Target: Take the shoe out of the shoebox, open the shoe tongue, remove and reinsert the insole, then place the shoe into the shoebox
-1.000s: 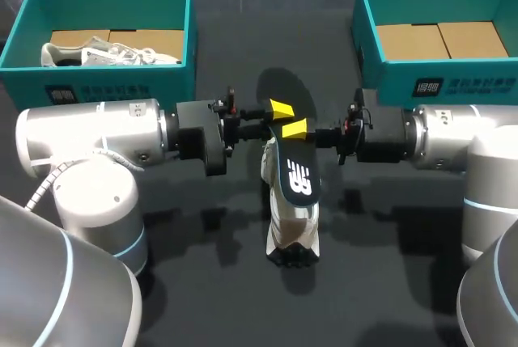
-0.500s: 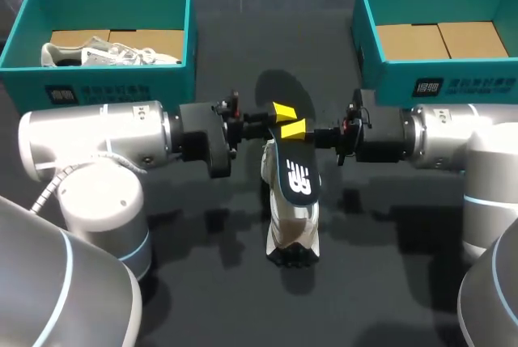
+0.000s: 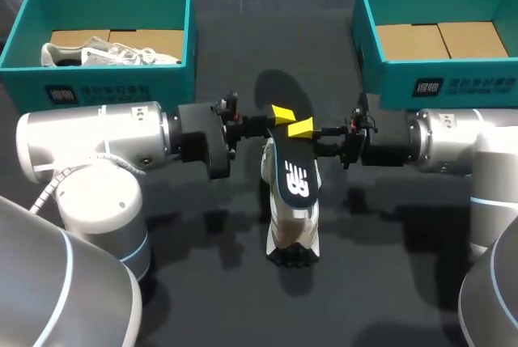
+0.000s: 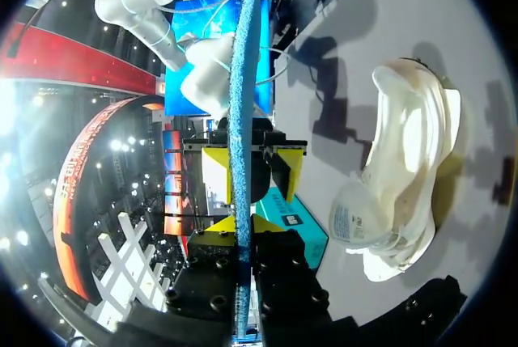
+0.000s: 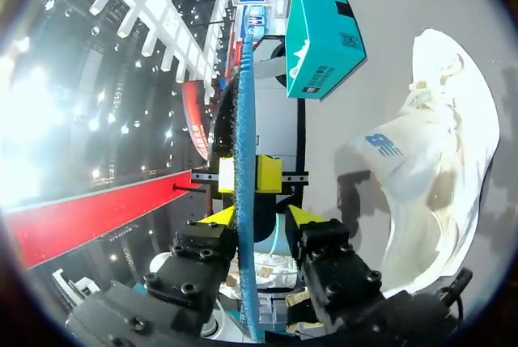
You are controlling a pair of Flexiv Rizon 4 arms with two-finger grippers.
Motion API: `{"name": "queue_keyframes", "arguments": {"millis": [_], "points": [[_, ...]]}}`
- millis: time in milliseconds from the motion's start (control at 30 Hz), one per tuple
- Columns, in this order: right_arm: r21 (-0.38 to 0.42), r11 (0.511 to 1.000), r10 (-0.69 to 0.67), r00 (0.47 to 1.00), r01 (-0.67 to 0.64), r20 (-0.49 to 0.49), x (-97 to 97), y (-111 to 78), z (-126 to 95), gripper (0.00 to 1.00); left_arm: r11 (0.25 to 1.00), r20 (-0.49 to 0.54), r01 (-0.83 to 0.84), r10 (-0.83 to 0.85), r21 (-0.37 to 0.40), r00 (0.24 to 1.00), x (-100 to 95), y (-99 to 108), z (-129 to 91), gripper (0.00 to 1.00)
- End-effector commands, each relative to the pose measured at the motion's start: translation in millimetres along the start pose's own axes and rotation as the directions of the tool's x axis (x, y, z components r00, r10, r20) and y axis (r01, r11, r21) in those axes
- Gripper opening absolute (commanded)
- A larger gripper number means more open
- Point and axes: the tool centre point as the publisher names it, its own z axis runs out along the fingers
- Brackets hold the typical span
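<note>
Flanking the far edge sit the left shoebox (image 3: 121,88), holding one boxed shoe (image 3: 105,53), and the right shoebox (image 3: 453,84). A second shoe (image 3: 293,226) stands mid-table with bare tabletop (image 3: 388,282) all round. Above it the left gripper (image 3: 282,112) pinches the one insole (image 3: 279,92), and the right gripper (image 3: 301,127) has its fingers parted around it.

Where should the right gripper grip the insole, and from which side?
Likely best: pinch the insole across its two faces at mid-length, coming in from the right edge, opposite the left gripper, which is shut on it. It is a thin sheet held edge-on to both wrists, so a gripper closes on its faces. The right gripper straddles it, open. Leave the logo end over the shoe free.
</note>
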Motion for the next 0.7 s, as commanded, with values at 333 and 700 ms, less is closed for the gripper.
{"name": "queue_keyframes", "arguments": {"millis": [333,700], "points": [[0.040,0.958,-0.285,0.956,0.283,0.068,-5.7,-17.8,-66,1.00,0.999,-0.027,0.036,-0.036,0.008,0.999,-6.9,-22,-45,0.00],[0.040,0.958,-0.285,0.956,0.283,0.068,-5.7,-17.8,-66,1.00,0.992,-0.080,0.067,-0.059,0.105,0.995,-10.4,-32,-62,0.00]]}}
